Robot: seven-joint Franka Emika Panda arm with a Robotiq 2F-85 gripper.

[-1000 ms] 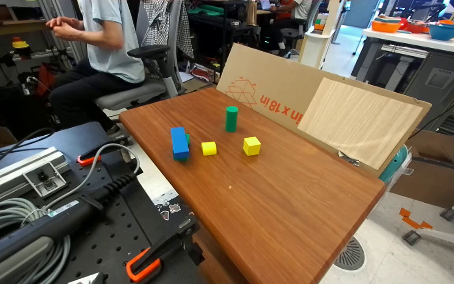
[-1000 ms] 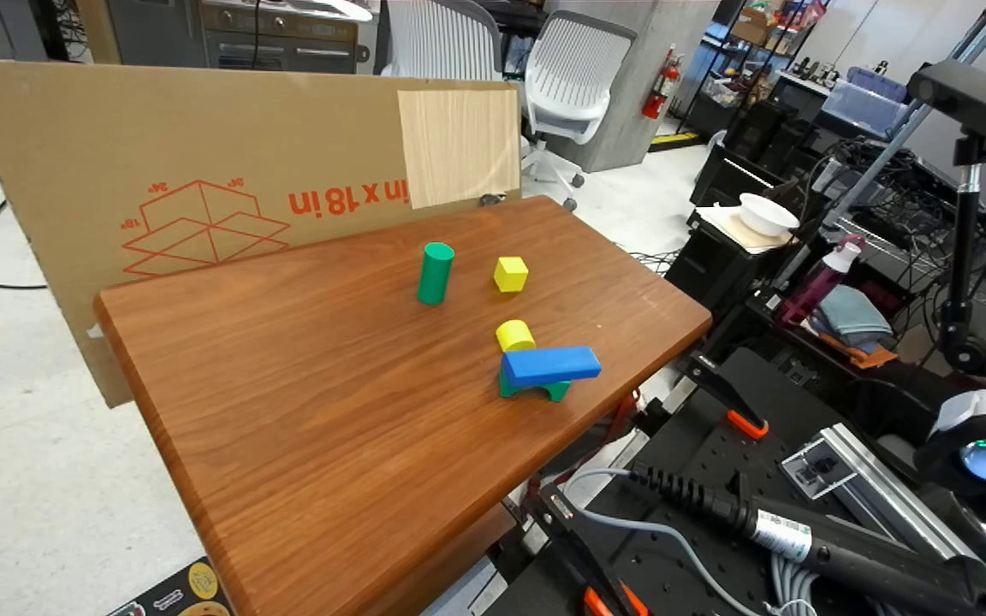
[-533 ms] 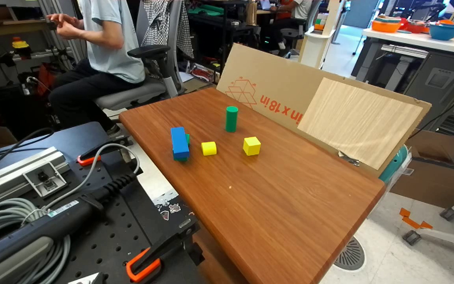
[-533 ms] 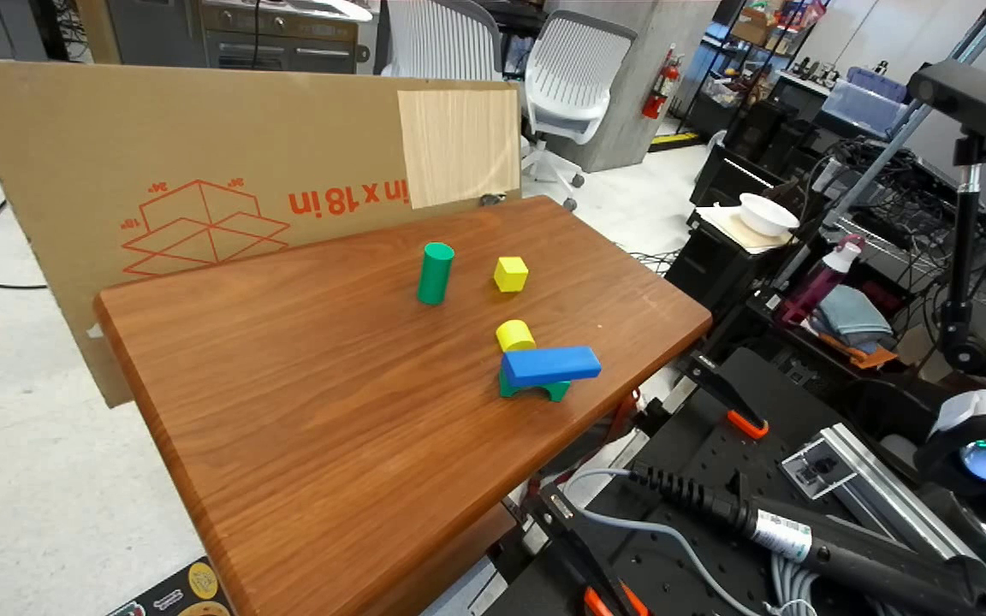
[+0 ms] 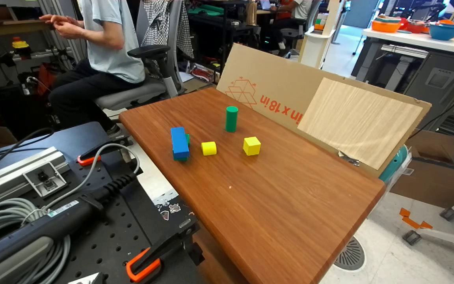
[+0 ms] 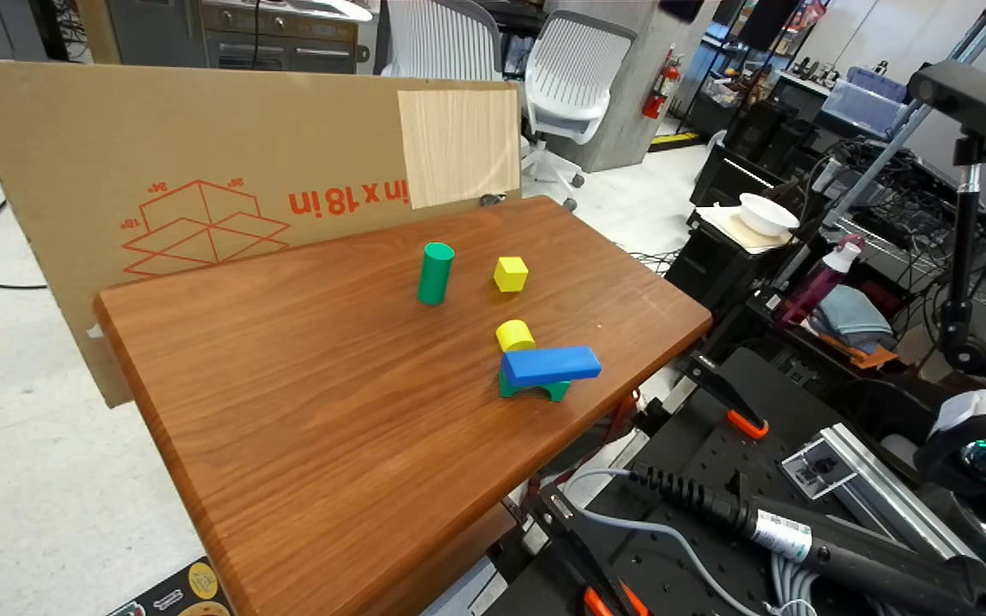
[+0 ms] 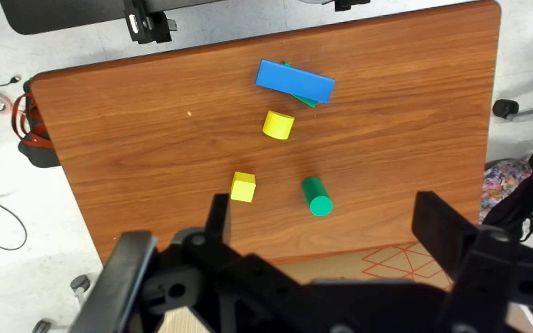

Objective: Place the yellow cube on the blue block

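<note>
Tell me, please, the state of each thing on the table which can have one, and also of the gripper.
gripper: open, holding nothing
green arch: standing on its feet, opening downward
blue block: lying on top of the green arch, slightly askew to it
yellow cube: resting on the table, apart from the blue block
yellow cylinder: lying on its side
green cylinder: standing upright

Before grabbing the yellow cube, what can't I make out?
Green arch: in wrist view, mostly covered by the blue block.
Yellow cylinder: lower edge hidden by that block in an exterior view.
Claw: body cut off by wrist view's bottom edge.
Dark shape: unidentifiable, cut off by an exterior view's top edge.
</note>
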